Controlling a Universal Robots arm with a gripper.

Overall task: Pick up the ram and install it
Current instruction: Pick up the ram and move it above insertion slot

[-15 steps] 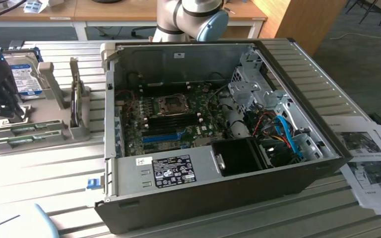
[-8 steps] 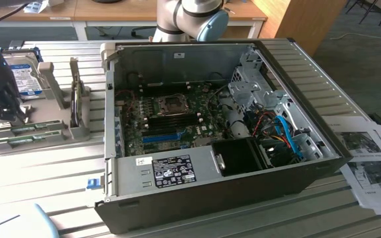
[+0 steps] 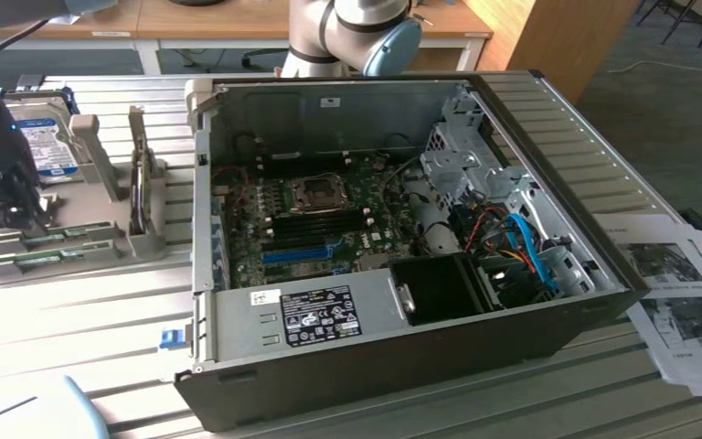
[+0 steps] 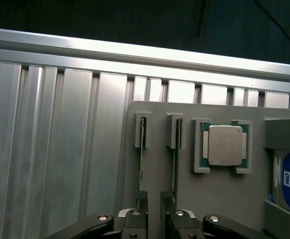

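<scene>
Two ram sticks stand on edge in slots of a grey holder plate (image 4: 219,199); in the wrist view I see them edge-on as thin green lines, one ram (image 4: 143,149) and a second ram (image 4: 175,154). My gripper (image 4: 153,196) hovers over their near ends, open, with a small gap between its dark fingertips (image 4: 141,198) and nothing in it. In the exterior view the gripper (image 3: 10,212) hangs over the holder at the exterior view's left, just above the green ram sticks (image 3: 52,240). The open computer case (image 3: 570,315) lies in the middle, its motherboard (image 3: 253,224) exposed.
A processor chip (image 4: 224,144) sits in a pocket of the holder beside the sticks. A hard drive (image 3: 48,146) with a blue-white label stands upright at the holder's far end. Papers (image 3: 680,302) lie at the exterior view's right. A blue slot strip (image 3: 296,253) is on the motherboard.
</scene>
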